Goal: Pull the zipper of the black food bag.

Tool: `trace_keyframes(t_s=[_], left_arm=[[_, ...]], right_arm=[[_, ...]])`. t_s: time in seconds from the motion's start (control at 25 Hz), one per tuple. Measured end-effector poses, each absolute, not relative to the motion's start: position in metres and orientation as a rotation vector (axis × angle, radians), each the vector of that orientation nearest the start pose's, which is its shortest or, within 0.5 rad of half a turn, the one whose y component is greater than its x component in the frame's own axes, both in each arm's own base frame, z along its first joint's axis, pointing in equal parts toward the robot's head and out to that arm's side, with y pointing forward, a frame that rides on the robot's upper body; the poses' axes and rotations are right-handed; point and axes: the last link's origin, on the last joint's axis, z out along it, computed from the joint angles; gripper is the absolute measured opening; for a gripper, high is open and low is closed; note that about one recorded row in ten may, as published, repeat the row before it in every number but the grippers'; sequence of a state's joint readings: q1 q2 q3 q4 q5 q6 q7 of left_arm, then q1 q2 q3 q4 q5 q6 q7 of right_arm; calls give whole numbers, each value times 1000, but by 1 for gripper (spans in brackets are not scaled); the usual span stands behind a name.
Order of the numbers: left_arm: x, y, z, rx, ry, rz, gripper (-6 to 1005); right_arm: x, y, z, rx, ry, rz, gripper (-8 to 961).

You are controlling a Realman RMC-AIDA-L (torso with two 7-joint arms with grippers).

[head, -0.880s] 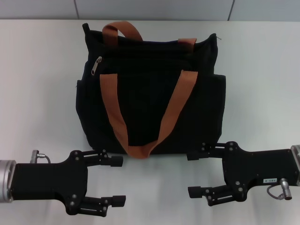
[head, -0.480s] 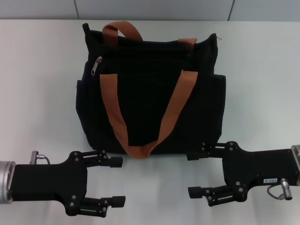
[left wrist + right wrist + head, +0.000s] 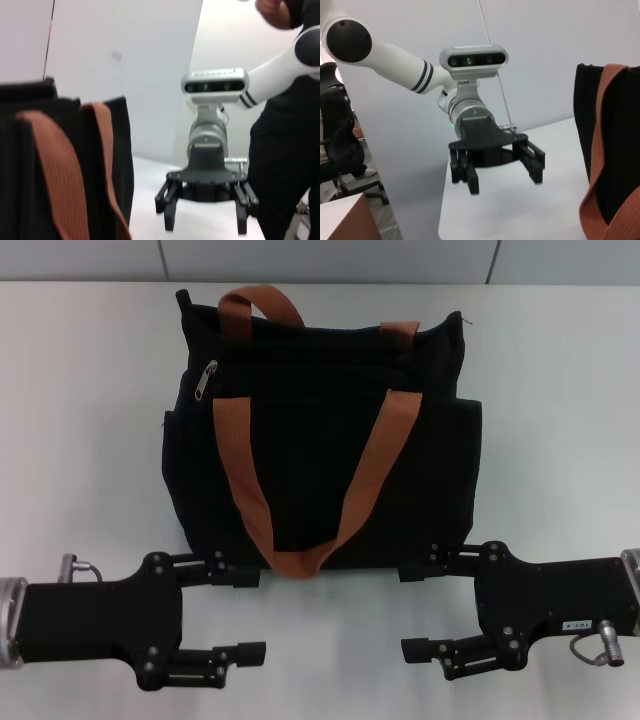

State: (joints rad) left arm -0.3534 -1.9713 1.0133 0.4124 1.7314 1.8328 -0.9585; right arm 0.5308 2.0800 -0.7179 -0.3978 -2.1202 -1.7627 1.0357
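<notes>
black food bag [image 3: 320, 430] sitting upper-middle on the white worktop [image 3: 560, 390], zipper [image 3: 204, 380] pull only visible from the head view near the bag's top left, left end effector [image 3: 245, 610] bottom left, right end effector [image 3: 412, 610] bottom right, both spread apart holding nothing, wrist views just catch bag edges and orange straps [image 3: 60, 175]

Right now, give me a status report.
Left hand and right hand open, empty, near side of bag. Zipper untouched. Nothing blocking.
</notes>
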Motion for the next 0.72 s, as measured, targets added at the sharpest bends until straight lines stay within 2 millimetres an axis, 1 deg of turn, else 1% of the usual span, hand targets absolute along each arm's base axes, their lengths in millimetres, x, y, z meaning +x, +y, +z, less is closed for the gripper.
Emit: trace_keyframes(t_s=[0.08, 0.12, 0.16, 0.2, 0.24, 0.28, 0.4, 0.44, 0.48, 0.52, 0.56, 0.6, 0.64, 0.72], left_arm=[[-292, 230, -6, -2919, -319, -1013, 742], [-287, 232, 0, -2863, -268, -1085, 741], [-287, 232, 0, -2863, -268, -1085, 739], [-283, 234, 8, -2795, -217, -1156, 738], [-283, 234, 8, -2795, -217, -1156, 737], [-280, 235, 14, -2739, -184, -1207, 736], [-278, 240, 26, -2600, -164, -1282, 732], [-278, 240, 26, -2600, -164, -1282, 731], [-279, 244, 34, -2485, -168, -1311, 730], [-280, 246, 38, -2436, -171, -1319, 729], [-283, 249, 46, -2333, -179, -1332, 727], [-284, 251, 49, -2294, -183, -1330, 726], [-284, 251, 49, -2294, -183, -1330, 725], [-294, 260, 62, -2222, -208, -1265, 723]], right_arm=[[262, 261, -48, -3059, 376, 869, 831], [262, 260, -48, -3059, 379, 871, 831], [262, 260, -48, -3059, 379, 871, 831], [262, 260, -48, -3058, 382, 871, 831], [262, 260, -48, -3058, 382, 871, 831], [262, 260, -48, -3058, 383, 871, 830], [264, 258, -48, -3055, 392, 872, 830], [264, 258, -48, -3055, 392, 872, 830], [264, 258, -48, -3053, 395, 872, 830], [265, 258, -48, -3051, 395, 873, 830], [265, 258, -48, -3049, 395, 874, 830], [265, 257, -48, -3048, 395, 875, 830], [265, 257, -48, -3048, 395, 876, 830], [265, 257, -47, -3048, 394, 880, 830]])
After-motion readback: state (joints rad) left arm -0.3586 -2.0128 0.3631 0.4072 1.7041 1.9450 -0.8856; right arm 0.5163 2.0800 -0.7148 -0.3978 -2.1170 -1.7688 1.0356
